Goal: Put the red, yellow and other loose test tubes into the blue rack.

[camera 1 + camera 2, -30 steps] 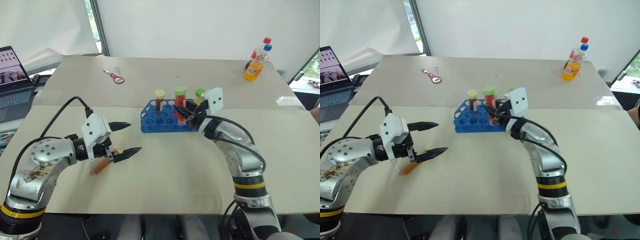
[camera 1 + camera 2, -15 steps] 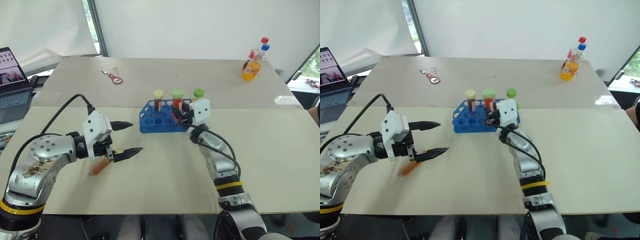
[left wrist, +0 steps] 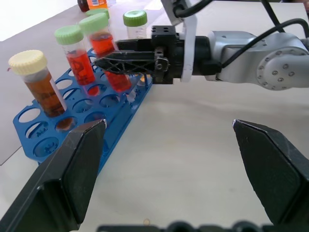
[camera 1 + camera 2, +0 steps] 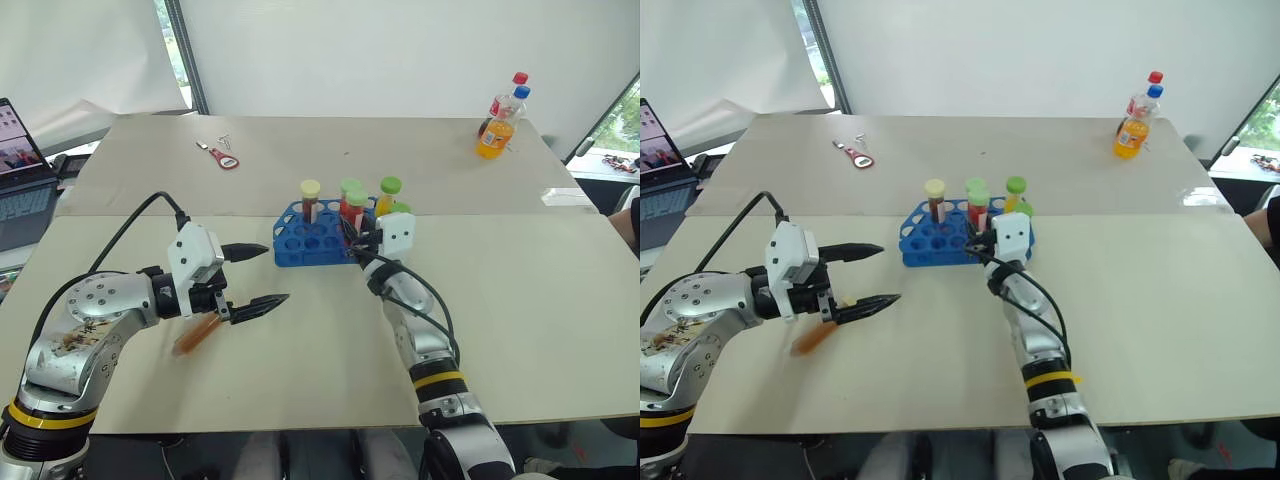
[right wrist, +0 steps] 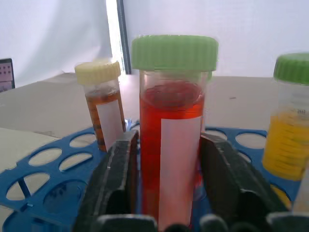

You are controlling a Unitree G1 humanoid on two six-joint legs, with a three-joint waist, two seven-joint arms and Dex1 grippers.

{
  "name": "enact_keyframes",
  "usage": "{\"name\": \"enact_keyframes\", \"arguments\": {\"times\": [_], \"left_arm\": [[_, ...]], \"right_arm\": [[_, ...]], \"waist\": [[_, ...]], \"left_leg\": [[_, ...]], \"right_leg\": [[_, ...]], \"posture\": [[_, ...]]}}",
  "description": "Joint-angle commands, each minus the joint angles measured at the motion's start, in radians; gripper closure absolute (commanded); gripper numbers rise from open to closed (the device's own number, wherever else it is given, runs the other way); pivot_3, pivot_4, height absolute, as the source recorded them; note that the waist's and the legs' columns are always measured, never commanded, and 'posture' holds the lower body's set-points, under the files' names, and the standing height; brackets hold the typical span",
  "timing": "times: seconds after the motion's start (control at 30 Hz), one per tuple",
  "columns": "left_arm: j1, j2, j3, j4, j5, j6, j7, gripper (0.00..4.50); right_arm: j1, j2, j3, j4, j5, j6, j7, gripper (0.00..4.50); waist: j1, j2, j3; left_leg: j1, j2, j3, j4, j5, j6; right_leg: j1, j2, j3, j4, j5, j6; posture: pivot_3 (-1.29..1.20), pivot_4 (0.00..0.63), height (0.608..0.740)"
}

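- Test tubes, head views: the red tube [image 4: 357, 205] stands upright in the blue rack [image 4: 310, 243]. The yellow tube [image 4: 388, 196] stands upright just to its right, and a brown tube with cream cap [image 4: 310, 197] stands to its left.
- The amber tube [image 4: 194, 334] lies flat on the table [image 4: 560, 300], well left of the rack, below the left pincer [image 4: 275, 274]. That pincer is spread wide and holds nothing.
- The right pincer [image 4: 352, 232] is at the rack's near right corner, against the red tube.
- The rack sits mid-table, by the seam between two pale tops. The table is bare in front of the rack and to its right, out to the near and right edges.
- At the far right corner stands an orange soda bottle [image 4: 495, 134], its label unreadable. A small red-handled tool [image 4: 224, 156] lies far left, a laptop [image 4: 15, 170] sits at the left edge, and a white backdrop [image 4: 350, 50] hangs behind.
- Left wrist view: the right pincer reaches level across the red tube's body. A second red tube [image 3: 77, 66] stands beside it.
- Right wrist view: the red tube and the brown tube each carry a blank white label strip. The yellow tube bears faint marks too small to read. The right pincer brackets the red tube closely, but whether it is pinching the tube I cannot tell.
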Motion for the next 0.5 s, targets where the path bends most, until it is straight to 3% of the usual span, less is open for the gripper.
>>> {"name": "enact_keyframes", "arguments": {"times": [0.03,0.07,0.27,0.5], "left_arm": [[-0.035,0.003,0.016,-0.036,-0.024,0.036,0.042,0.0],[-0.045,0.008,0.017,-0.036,-0.024,0.048,0.049,0.0],[-0.08,0.101,0.036,-0.026,-0.019,0.14,0.049,0.0],[-0.056,0.367,0.013,-0.01,0.019,0.304,-0.019,0.0]], "right_arm": [[0.025,-0.039,0.02,-0.076,-0.025,0.025,0.015,1.03],[0.039,-0.057,0.024,-0.109,-0.024,0.04,0.029,0.76],[0.133,-0.201,0.057,-0.366,0.006,0.18,0.164,0.76],[0.139,-0.583,0.065,-0.748,0.356,0.537,0.63,0.76]], "waist": [[0.0,0.0,0.0],[0.0,0.0,0.0],[0.0,0.0,0.0],[0.0,-0.001,0.001]], "left_leg": [[0.0,0.0,0.0,0.0,0.0,0.0],[-0.001,0.0,0.0,0.0,0.0,0.0],[0.0,0.0,0.0,-0.001,0.0,0.0],[0.0,0.0,0.0,-0.001,0.0,0.0]], "right_leg": [[0.0,0.0,0.0,0.0,0.0,0.0],[0.0,0.0,0.0,0.0,0.0,0.0],[0.0,0.0,0.0,0.0,0.0,0.0],[0.0,0.0,0.0,-0.003,0.0,0.0]], "posture": [[0.0,0.15,0.733],[0.0,0.15,0.733],[0.0,0.15,0.733],[0.0,0.15,0.733]]}}
